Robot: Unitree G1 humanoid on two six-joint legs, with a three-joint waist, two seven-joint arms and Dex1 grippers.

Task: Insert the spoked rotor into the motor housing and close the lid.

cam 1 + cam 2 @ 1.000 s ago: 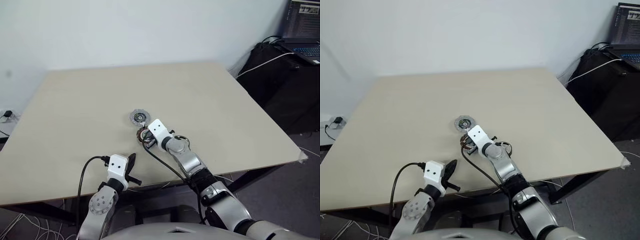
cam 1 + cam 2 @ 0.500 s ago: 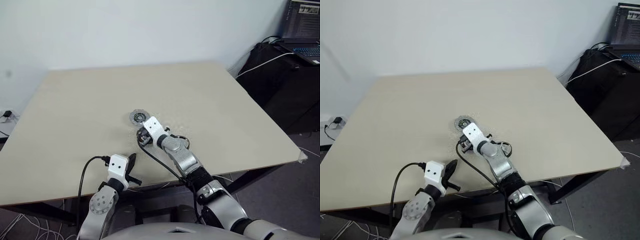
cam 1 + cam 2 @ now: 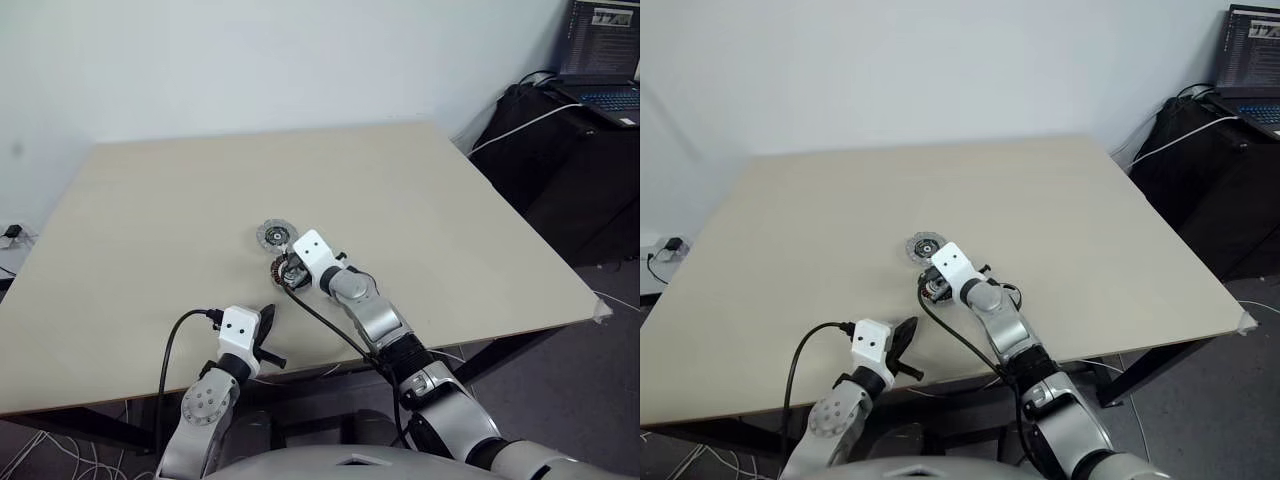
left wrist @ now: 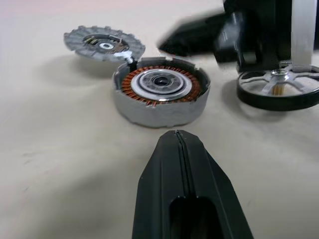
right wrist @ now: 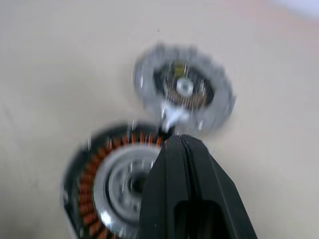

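The motor housing (image 4: 160, 94), a grey cup with copper windings around a silver centre, lies open on the table. Its toothed grey lid (image 4: 104, 44) is raised off the table just beyond it, touching its rim. The spoked rotor (image 4: 279, 89), a shiny wheel with a dark rim, lies on the table beside the housing, under my right wrist. My right gripper (image 5: 172, 137) is shut and empty, hovering over the housing's far rim near the lid (image 3: 272, 236). Near the table's front edge my left gripper (image 4: 177, 133) is shut on nothing, pointing at the housing (image 3: 284, 271) from a short way off.
The pale wooden table (image 3: 450, 220) is otherwise bare. A laptop (image 3: 605, 90) sits on a black stand off the far right corner, with a white cable trailing from it. The table's front edge runs right beneath my left gripper (image 3: 267, 316).
Half a second ago my right gripper had reached out toward the lid; it has now drawn back and risen slightly over the housing. The left gripper and the parts have stayed put.
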